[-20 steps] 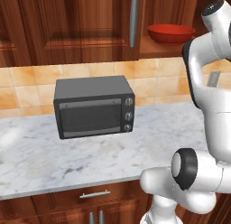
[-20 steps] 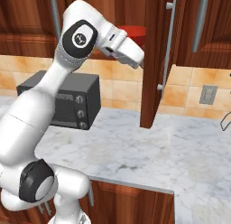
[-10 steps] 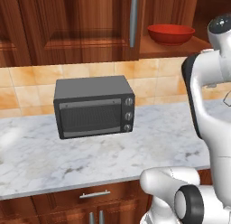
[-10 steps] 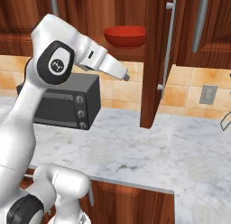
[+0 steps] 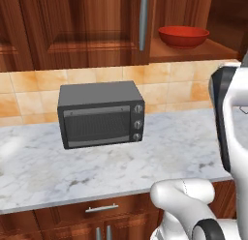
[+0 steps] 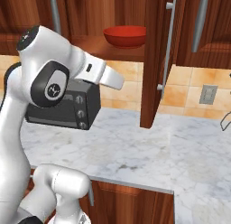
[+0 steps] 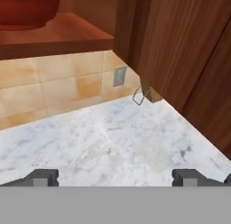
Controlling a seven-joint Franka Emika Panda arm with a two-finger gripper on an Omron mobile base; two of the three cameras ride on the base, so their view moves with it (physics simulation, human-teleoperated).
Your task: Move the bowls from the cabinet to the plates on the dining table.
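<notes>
Jaws: your gripper (image 7: 115, 177) has its fingers spread wide, one dark tip in the lower left of the hand view and one in the lower right, with nothing between them but the marble counter (image 7: 113, 137) below.

Red bowl (image 5: 183, 36): you find it at the upper right of the left base view, upright on the open shelf of the cabinet (image 5: 87, 26). In the right base view it sits at top centre, just left of the open cabinet door (image 6: 155, 56), which stands edge-on with its long silver handle (image 6: 169, 42). In the hand view its red side fills the upper left corner.

Toaster oven (image 5: 100, 113): centre of the left base view, on the counter against the tan tiled wall (image 5: 29, 89).

Wall outlet (image 6: 208, 94): right edge of the right base view, on the tiles.

Drawer handle (image 5: 101, 208): bottom centre of the left base view.
</notes>
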